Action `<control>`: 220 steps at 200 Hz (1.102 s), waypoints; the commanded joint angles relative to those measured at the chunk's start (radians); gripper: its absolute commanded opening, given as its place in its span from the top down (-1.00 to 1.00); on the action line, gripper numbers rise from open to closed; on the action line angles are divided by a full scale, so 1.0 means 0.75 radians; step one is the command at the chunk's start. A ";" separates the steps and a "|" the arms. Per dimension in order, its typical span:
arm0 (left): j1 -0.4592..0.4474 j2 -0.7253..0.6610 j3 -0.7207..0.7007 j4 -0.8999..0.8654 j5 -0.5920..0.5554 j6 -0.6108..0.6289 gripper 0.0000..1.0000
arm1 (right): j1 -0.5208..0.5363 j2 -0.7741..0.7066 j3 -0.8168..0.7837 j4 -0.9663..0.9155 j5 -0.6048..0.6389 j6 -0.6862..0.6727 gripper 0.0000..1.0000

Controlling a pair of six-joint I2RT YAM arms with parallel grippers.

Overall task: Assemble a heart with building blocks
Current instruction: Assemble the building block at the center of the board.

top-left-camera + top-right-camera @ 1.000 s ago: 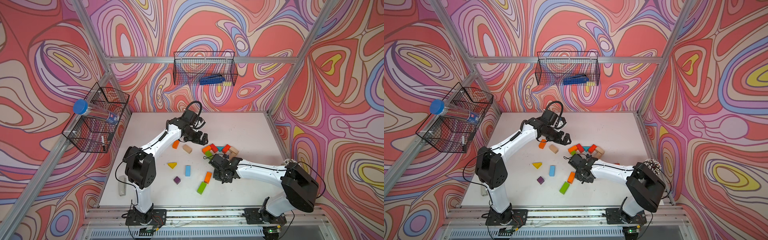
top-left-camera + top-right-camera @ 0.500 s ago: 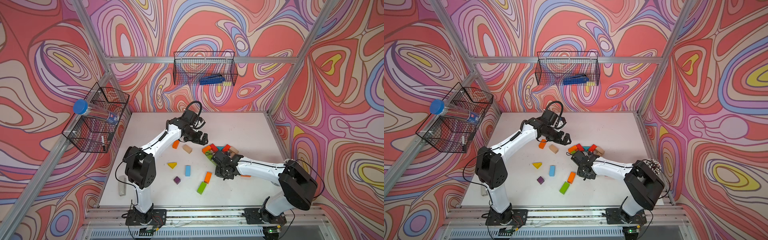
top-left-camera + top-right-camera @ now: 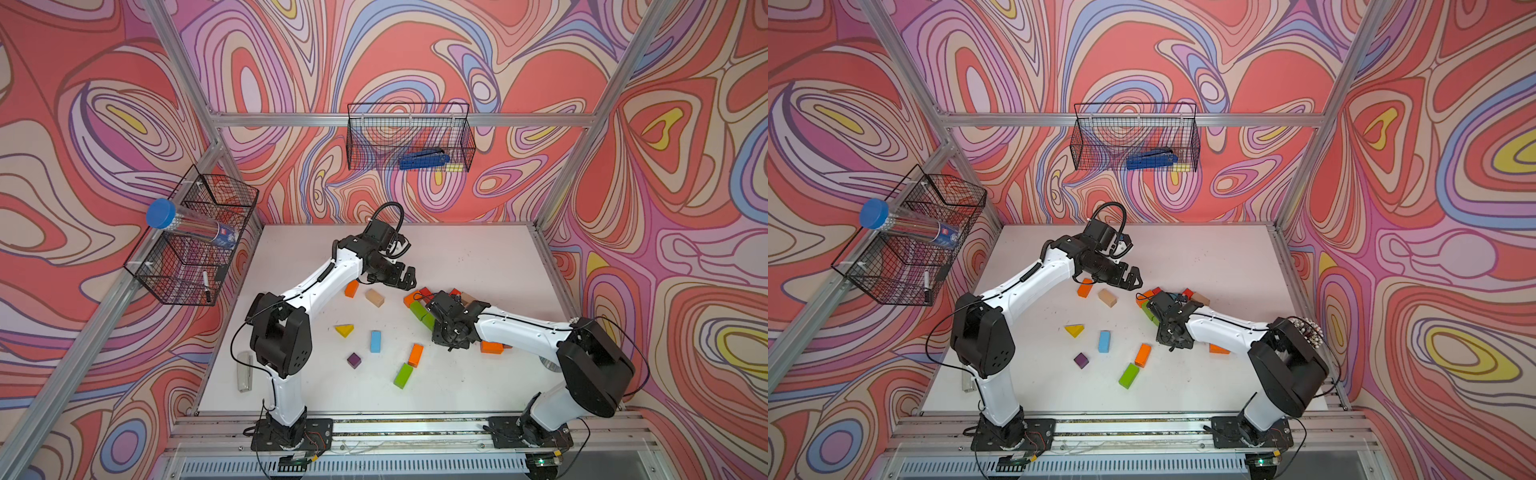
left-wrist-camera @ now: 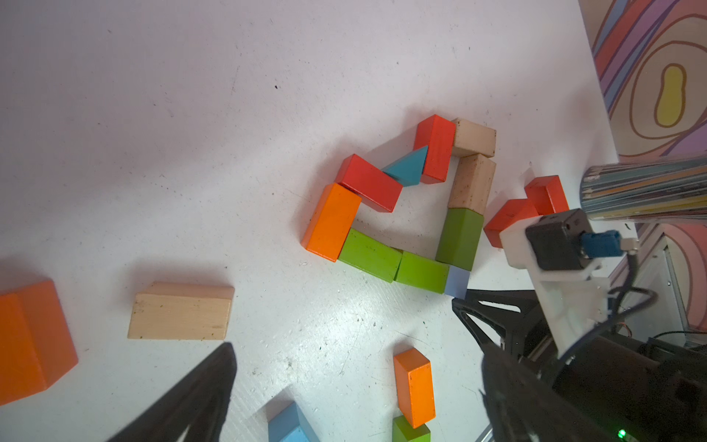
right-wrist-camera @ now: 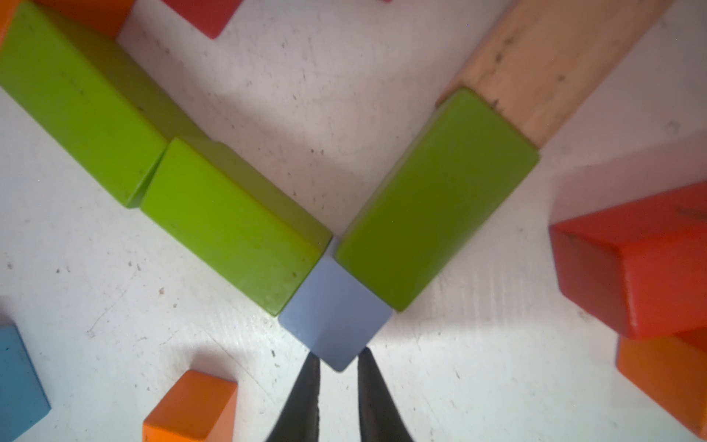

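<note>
The building blocks form a heart outline (image 4: 405, 199) of red, orange, green, plain wood and teal pieces. A light blue cube (image 5: 334, 310) sits at its point between two green bricks (image 5: 229, 225). My right gripper (image 5: 338, 356) is shut, and its two fingertips (image 5: 311, 367) touch the cube's near corner. In both top views the right gripper (image 3: 436, 326) covers that corner of the heart. My left gripper (image 4: 352, 382) hangs open and empty above the table, beside the heart, and shows as the left gripper (image 3: 405, 280) in a top view.
Loose blocks lie left of the heart: orange cube (image 3: 351, 288), wood brick (image 3: 375, 297), yellow triangle (image 3: 344, 330), light blue brick (image 3: 375, 341), purple cube (image 3: 353, 360), orange brick (image 3: 415, 354), green brick (image 3: 403, 375). A grey stapler (image 3: 245, 371) lies front left. Wire baskets (image 3: 195, 241) hang on the walls.
My right gripper has slid toward the heart's point and its jaws have narrowed to shut against the light blue cube. The left arm has not moved.
</note>
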 commanded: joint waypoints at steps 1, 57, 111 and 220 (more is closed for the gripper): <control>0.007 0.002 0.011 -0.011 0.008 -0.007 -1.00 | -0.006 0.001 0.024 0.001 -0.008 -0.030 0.60; 0.028 -0.031 0.007 -0.033 0.006 -0.038 -0.99 | -0.007 -0.215 0.024 -0.034 -0.054 -0.212 0.40; 0.096 -0.176 -0.177 0.000 0.037 -0.104 -0.95 | -0.105 -0.294 0.176 -0.152 -0.025 -0.414 0.27; 0.179 -0.421 -0.431 0.001 -0.055 -0.172 -0.98 | -0.261 -0.295 -0.072 -0.072 -0.305 -0.373 0.44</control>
